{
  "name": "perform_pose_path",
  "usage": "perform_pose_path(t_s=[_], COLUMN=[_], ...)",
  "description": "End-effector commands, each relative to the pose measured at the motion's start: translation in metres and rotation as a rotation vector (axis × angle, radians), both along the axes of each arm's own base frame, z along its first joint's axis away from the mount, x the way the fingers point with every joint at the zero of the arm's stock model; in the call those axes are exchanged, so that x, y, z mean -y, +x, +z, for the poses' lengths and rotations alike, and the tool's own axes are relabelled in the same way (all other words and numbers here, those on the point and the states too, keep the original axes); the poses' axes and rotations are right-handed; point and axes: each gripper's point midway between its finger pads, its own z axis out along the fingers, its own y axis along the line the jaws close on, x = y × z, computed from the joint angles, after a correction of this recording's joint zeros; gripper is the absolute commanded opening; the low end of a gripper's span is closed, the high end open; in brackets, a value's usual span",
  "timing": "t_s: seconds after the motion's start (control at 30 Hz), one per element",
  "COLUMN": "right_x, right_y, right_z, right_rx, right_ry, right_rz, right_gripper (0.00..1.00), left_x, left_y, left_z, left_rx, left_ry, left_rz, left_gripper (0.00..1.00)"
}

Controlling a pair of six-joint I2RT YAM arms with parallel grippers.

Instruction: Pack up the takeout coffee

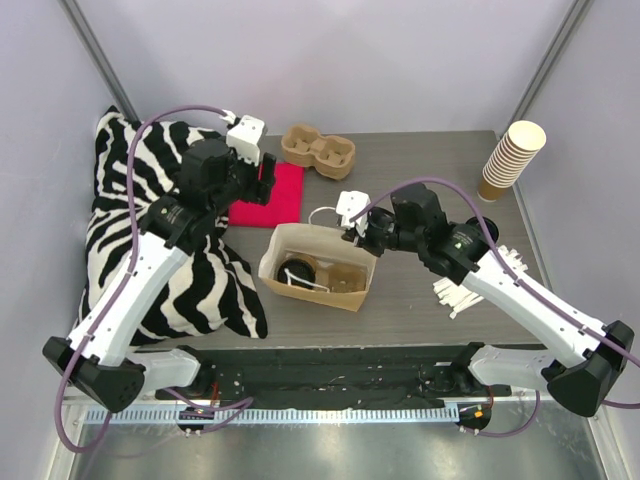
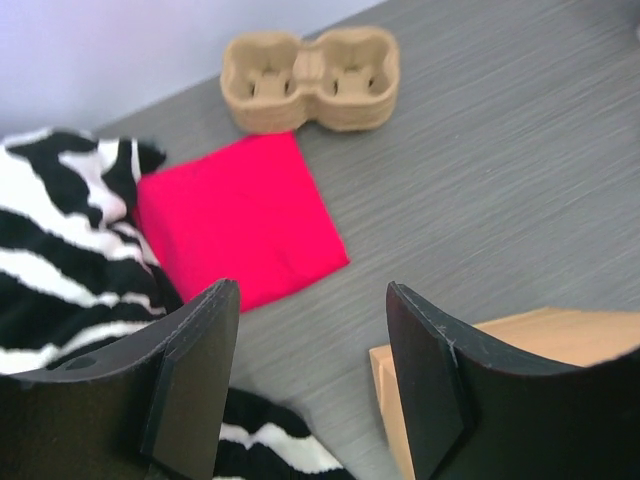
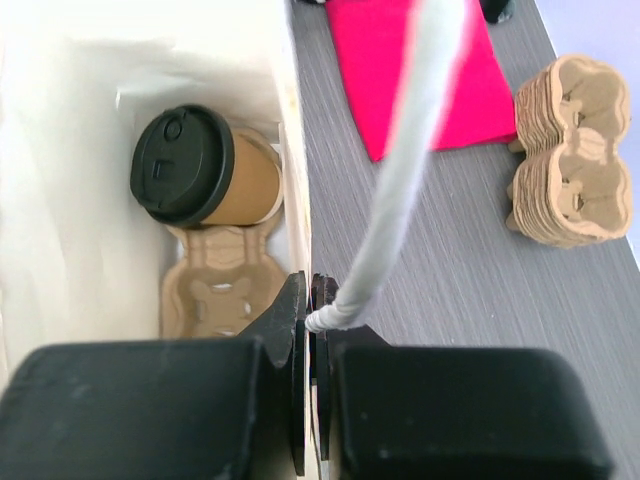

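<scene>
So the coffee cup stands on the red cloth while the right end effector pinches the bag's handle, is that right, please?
No: the right wrist view shows the coffee cup inside the paper bag, not on the red cloth; the right end effector pinches the bag's rim, not the handle.

Robot lab cell: plain enclosing walls [image 1: 350, 60]

My overhead camera looked down over the whole bench [image 1: 430, 165]; both close wrist cameras shared the red cloth [image 1: 285, 205].

Takeout coffee [image 3: 185, 165] and carrier [image 3: 215, 295] inside bag [image 3: 70, 250]
</scene>
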Motion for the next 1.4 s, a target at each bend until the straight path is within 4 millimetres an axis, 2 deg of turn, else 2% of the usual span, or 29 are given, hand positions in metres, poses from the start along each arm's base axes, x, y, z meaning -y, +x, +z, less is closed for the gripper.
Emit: perform_pose_path(t_s=[0.0, 0.07, 0.37, 0.7, 0.73, 0.87, 0.9, 0.93, 1.07, 1.3, 1.37], right_x=[-0.003, -0.003, -0.001, -0.001, -0.001, -0.003, -0.001, -0.003, -0.006, -0.008, -0.006], right_y=[-0.007, -0.009, -0.013, 0.018, 0.021, 0.037, 0.04, 0.042, 0.043, 0.05, 0.052], right_z=[0.046, 0.046, 0.043, 0.029, 0.028, 0.026, 0.027, 0.03, 0.037, 0.055, 0.065], right_rx=[0.1, 0.099, 0.105, 0.055, 0.053, 0.039, 0.037, 0.039, 0.033, 0.016, 0.008], right_ry=[0.066, 0.063, 0.044, -0.005, -0.01, -0.017, -0.016, -0.009, 0.008, 0.04, 0.059], right_rz=[0.049, 0.058, 0.078, -0.043, -0.048, -0.073, -0.079, -0.078, -0.076, -0.118, -0.134], right_gripper=[0.01, 0.01, 0.01, 0.01, 0.04, 0.26, 0.29, 0.32, 0.52, 0.72, 0.78], left_x=[-0.007, -0.009, -0.007, -0.008, -0.008, -0.011, -0.013, -0.013, -0.015, -0.018, -0.021], left_y=[0.0, -0.001, -0.004, 0.004, 0.004, 0.01, 0.012, 0.013, 0.014, 0.015, 0.016], left_z=[-0.018, -0.033, -0.06, -0.073, -0.073, -0.077, -0.076, -0.077, -0.078, -0.079, -0.08], left_rx=[-0.081, -0.106, -0.161, -0.23, -0.234, -0.249, -0.247, -0.25, -0.25, -0.258, -0.263], left_ry=[-0.049, -0.029, -0.007, -0.01, -0.01, -0.006, -0.01, -0.009, -0.012, -0.019, -0.025], left_rz=[0.038, 0.033, -0.027, -0.036, -0.036, -0.021, -0.014, -0.012, -0.009, 0.007, 0.019], left_gripper=[0.66, 0.67, 0.7, 0.81, 0.82, 0.83, 0.83, 0.82, 0.83, 0.86, 0.87])
